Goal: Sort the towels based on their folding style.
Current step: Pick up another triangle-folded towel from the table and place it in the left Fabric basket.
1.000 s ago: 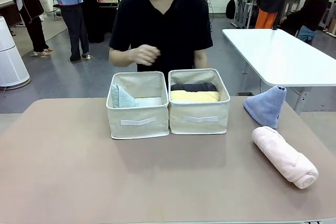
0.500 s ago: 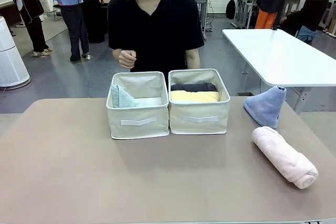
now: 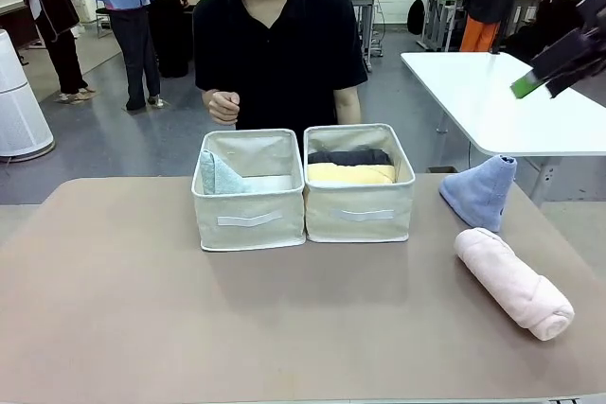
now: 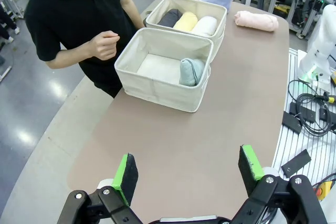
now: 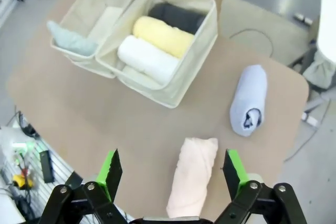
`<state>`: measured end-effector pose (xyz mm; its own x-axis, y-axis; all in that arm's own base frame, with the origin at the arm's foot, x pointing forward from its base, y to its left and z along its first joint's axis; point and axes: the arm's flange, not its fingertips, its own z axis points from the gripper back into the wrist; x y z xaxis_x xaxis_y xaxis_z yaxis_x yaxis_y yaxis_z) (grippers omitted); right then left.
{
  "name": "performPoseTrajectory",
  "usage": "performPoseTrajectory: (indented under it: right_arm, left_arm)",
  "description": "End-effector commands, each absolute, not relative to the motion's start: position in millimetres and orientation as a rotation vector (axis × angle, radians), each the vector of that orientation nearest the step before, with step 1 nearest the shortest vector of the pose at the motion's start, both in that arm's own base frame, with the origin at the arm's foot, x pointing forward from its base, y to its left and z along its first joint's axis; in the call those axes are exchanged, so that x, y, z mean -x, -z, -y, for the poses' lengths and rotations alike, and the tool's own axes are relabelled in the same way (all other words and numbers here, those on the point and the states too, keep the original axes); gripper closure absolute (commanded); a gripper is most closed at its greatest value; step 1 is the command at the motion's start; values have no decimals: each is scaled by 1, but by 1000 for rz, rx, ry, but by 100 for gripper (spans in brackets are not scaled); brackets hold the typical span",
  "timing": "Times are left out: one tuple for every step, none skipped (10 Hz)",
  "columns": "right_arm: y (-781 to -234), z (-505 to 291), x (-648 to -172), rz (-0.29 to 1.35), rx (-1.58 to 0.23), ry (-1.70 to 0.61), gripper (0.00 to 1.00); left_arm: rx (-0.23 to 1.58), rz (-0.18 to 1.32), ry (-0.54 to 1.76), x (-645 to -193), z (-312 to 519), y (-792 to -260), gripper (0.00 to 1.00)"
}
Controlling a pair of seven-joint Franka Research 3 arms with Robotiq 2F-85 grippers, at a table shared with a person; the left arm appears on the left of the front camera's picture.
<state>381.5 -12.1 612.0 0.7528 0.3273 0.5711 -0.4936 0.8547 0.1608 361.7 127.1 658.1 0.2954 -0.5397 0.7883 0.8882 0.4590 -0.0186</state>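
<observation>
Two towels lie loose on the table's right side: a pink roll [image 3: 512, 283] [image 5: 193, 176] and a periwinkle cone-shaped fold [image 3: 480, 191] [image 5: 249, 99]. The left bin [image 3: 248, 224] holds a light teal cone fold [image 3: 220, 177] [image 4: 191, 71]. In the right bin [image 3: 360, 217] lie three rolls: dark grey [image 5: 176, 15], pale yellow [image 5: 161, 35] and white [image 5: 148, 59]. My right gripper [image 5: 173, 167] hangs open high above the pink roll and shows at the front view's upper right [image 3: 544, 73]. My left gripper [image 4: 188, 169] is open, high over the table's left end.
A person in a black shirt stands behind the bins with a fist [image 3: 224, 106] held at the chest. A white table [image 3: 502, 101] stands off to the right beyond mine. Bare tabletop [image 3: 237, 319] stretches in front of the bins.
My right gripper has come into the front view at the upper right. The person's hand has moved a little to the left. The towels have not moved.
</observation>
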Motion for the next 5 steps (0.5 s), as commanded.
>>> performPoseTrajectory:
  right_arm:
    - [-604, 5, -386, 490, -318, -438, 0]
    - [-612, 12, -382, 559, -313, -456, 0]
    - [-612, 12, -382, 559, -313, -456, 0]
    - [-612, 12, -382, 559, -313, -456, 0]
    - [-612, 12, -382, 559, -313, -456, 0]
  left_arm:
    - [505, 797, 1019, -360, -127, -658, 0]
    - [505, 797, 1019, -360, -127, -658, 0]
    - [505, 797, 1019, -360, -127, -658, 0]
    - [505, 797, 1019, -360, -127, -658, 0]
    - [505, 797, 1019, -360, -127, -658, 0]
